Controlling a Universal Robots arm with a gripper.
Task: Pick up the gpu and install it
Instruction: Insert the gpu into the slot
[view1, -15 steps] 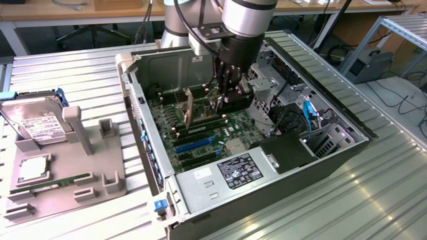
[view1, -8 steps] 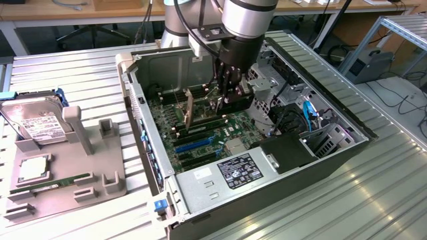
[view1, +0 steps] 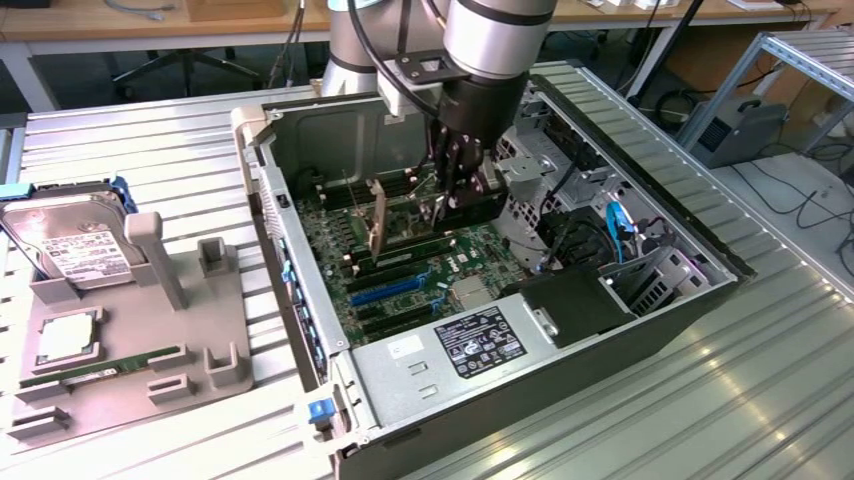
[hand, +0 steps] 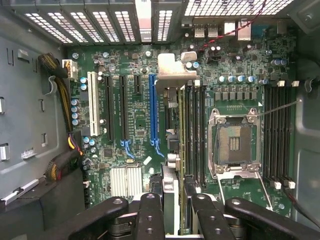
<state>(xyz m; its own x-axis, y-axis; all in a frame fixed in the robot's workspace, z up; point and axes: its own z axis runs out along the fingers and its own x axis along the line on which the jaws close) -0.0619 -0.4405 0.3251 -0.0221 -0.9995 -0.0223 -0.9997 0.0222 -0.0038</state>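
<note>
My gripper (view1: 454, 200) reaches down into the open computer case (view1: 667, 300) over the motherboard. It is shut on the gpu (view1: 379, 225), a thin card held on edge just above the board. In the wrist view the gpu (hand: 175, 125) shows edge-on, running from between my gripper's (hand: 174, 200) black fingers (hand: 150, 212) out to its silvery bracket (hand: 175, 67) near the case's rear wall. The card hangs just beside the long blue slot (hand: 153, 110), on the side towards the memory slots.
An empty CPU socket (hand: 234, 142) and memory slots (hand: 277, 130) lie beyond the card. A white slot (hand: 93, 102) and cable bundles (hand: 62, 100) sit on its other side. On the exterior view's left, a grey holder (view1: 200, 350) carries a hard drive (view1: 74, 250) and a green RAM stick (view1: 100, 365).
</note>
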